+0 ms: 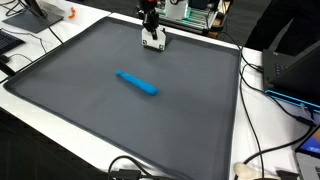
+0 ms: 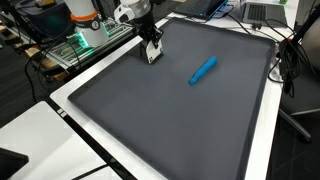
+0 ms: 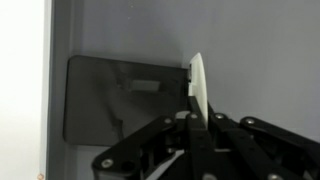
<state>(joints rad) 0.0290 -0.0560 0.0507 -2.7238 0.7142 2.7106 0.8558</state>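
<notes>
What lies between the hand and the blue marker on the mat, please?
Nothing: only bare grey mat separates the hand from the blue marker, in both exterior views.

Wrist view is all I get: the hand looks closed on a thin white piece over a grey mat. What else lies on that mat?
Observer: A blue marker lies on its side near the middle of the grey mat.
Operator: How close is it to the hand?
Observer: Well apart. In both exterior views the hand, with the white piece, is by one edge of the mat.
Operator: Anything beyond that edge?
Observer: Yes, electronics with a green glow stand just past it.
</notes>
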